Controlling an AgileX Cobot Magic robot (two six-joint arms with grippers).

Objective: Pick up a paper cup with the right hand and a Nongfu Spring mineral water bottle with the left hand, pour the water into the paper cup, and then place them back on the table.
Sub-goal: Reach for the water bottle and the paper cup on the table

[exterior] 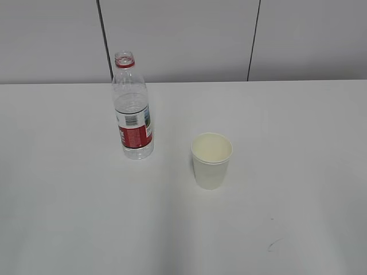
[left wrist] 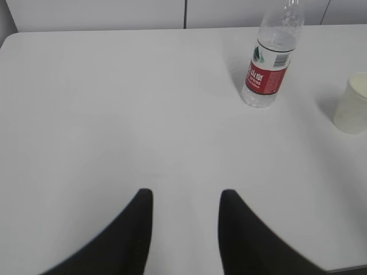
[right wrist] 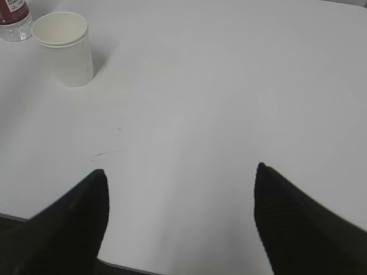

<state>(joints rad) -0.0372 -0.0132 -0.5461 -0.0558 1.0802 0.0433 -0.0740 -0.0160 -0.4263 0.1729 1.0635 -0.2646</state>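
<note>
The Nongfu Spring mineral water bottle [exterior: 133,109] stands upright and uncapped on the white table [exterior: 298,132], left of centre. It holds water in its lower half. The paper cup [exterior: 211,160] stands upright to its right, apart from it. Neither arm shows in the exterior view. In the left wrist view my left gripper [left wrist: 185,195] is open and empty above bare table, with the bottle [left wrist: 270,63] far ahead to the right and the cup [left wrist: 352,104] at the right edge. In the right wrist view my right gripper [right wrist: 181,171] is open and empty, with the cup [right wrist: 65,48] far ahead to the left.
A grey panelled wall [exterior: 183,40] with dark vertical seams runs behind the table. Small dark scuff marks [exterior: 274,245] lie on the tabletop near its front right. The table's near edge [right wrist: 132,267] shows below my right gripper.
</note>
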